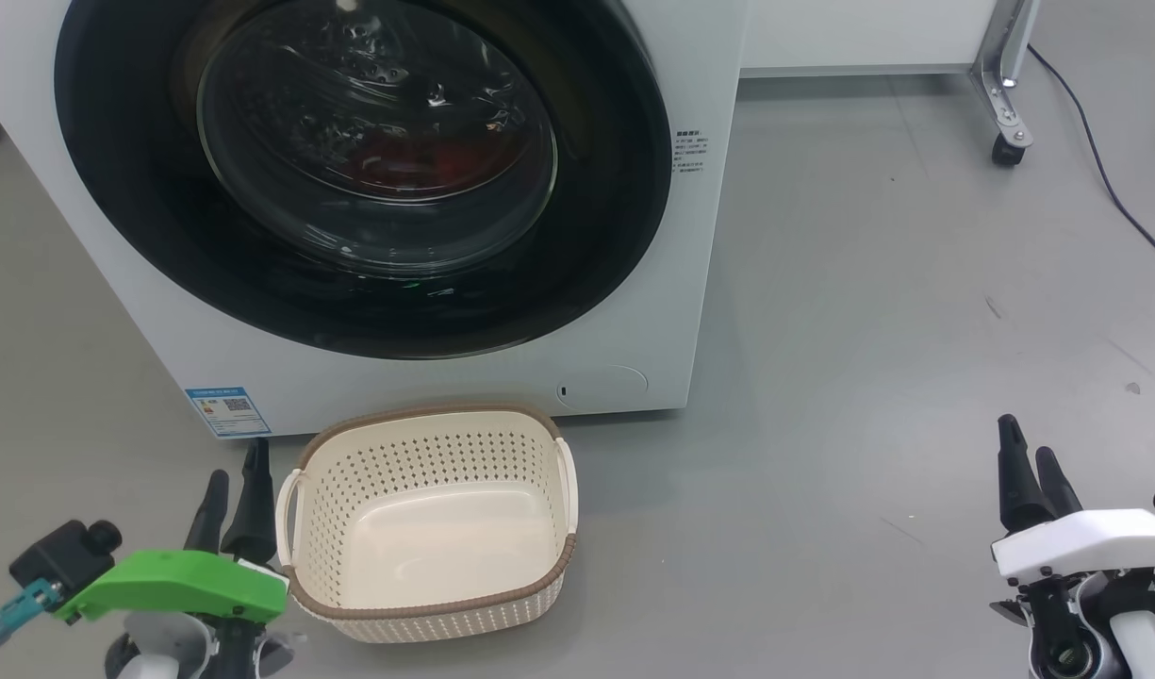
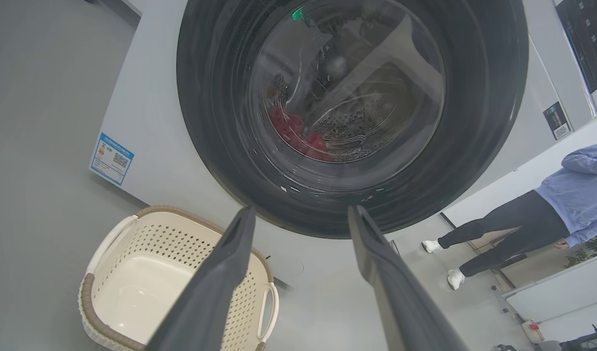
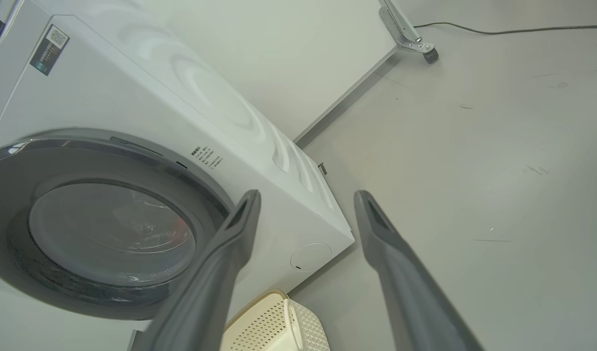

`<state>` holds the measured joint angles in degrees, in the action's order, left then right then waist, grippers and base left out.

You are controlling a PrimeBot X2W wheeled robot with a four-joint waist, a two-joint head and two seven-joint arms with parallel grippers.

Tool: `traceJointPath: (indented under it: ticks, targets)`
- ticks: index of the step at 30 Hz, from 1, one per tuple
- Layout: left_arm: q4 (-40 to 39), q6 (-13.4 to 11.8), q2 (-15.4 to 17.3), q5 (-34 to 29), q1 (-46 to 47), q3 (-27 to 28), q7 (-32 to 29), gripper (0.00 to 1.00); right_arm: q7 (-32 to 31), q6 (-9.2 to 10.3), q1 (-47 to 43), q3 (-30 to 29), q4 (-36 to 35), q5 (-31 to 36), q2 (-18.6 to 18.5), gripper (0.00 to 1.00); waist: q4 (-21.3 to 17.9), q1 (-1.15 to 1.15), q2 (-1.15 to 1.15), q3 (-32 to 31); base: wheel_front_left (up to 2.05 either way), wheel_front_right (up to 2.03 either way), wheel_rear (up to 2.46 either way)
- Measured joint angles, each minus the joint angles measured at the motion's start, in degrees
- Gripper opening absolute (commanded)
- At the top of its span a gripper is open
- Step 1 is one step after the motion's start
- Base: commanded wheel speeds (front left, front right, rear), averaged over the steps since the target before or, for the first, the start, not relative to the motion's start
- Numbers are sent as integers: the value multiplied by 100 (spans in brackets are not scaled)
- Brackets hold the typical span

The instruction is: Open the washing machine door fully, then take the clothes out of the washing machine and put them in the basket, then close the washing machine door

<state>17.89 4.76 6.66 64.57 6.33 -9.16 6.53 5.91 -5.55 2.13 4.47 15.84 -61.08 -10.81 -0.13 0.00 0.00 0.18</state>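
At the near left, the left gripper (image 1: 238,471) is hanging just above the grey floor (image 1: 869,330), its two dark fingers standing apart with nothing between them, and it is sitting just beside the left handle of the basket (image 1: 426,412). Farther back from it, a small blue label (image 1: 228,411) is showing on the lower left corner of the washing machine (image 1: 445,387). The cream basket is standing upright on the floor close against the front of the machine, below the door, and its floor is lying bare. Behind it, the washing machine door (image 1: 124,189) is sitting closed against the white front, its wide black rim ringing the bulging glass. Through that glass the clothes (image 2: 298,134) are showing as a red heap lying low in the steel drum. To the right of the basket, a round flap (image 1: 601,385) is sitting in the machine's lower right corner. At the near right, the right gripper (image 1: 1028,443) is hovering over open floor, well apart from the machine and the basket, its fingers also spread wide and holding nothing. At the far right, a metal leg on a caster (image 1: 1006,123) is standing beside a dark cable (image 1: 1105,160) trailing across the floor, and in the left wrist view a person (image 2: 547,219) in a blue top is standing beyond the machine's right side.
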Motion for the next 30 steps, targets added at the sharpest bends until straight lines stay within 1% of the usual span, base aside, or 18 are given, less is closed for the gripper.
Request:
traceJointPath:
  ticks: [5,7,10,12,15,17,20,22,25,26,27,30]
  targets:
    - [-87,-162,55,-697,63,-41,107,100,104,126,40,288,-5,709,-103,100,15,0,0,-7,0,0,0]
    - [-137,-203,80,-1029,76,-127,124,100,144,177,59,388,-7,972,-135,100,21,0,0,-12,0,0,0]
    - [-172,-304,78,-1371,76,-234,181,100,209,266,94,553,-15,1339,-174,100,28,0,0,-19,0,0,0]
    - [-190,-355,66,-1519,76,-281,227,100,250,301,95,647,-21,1556,-175,100,30,0,0,-24,0,0,0]
    - [-222,-411,55,-1839,76,-380,281,100,301,420,95,775,-35,1855,-174,100,35,0,0,-28,0,0,0]
    - [-225,-464,38,-2063,76,-421,319,100,345,432,95,853,-37,2015,-174,100,39,0,0,-29,0,0,0]
    - [-222,-558,24,-2303,74,-467,371,100,398,523,95,964,-43,2283,-170,100,46,0,0,-30,0,0,0]
    - [-219,-589,14,-2475,73,-516,417,100,432,543,95,1036,-56,2451,-170,100,50,0,0,-32,0,0,0]
    - [-204,-635,-9,-2720,71,-578,471,100,503,628,95,1122,-88,2691,-154,100,57,0,0,-37,0,0,0]
    - [-204,-635,-9,-2720,71,-578,471,100,503,628,95,1122,-88,2691,-154,100,57,0,0,-37,0,0,0]
    - [-199,-665,-24,-2859,70,-601,490,100,537,644,95,1163,-126,2860,-141,100,60,0,0,-40,0,0,0]
    - [-192,-700,-48,-3101,69,-642,559,100,606,725,95,1229,-162,3071,-130,100,64,0,0,-42,0,0,0]
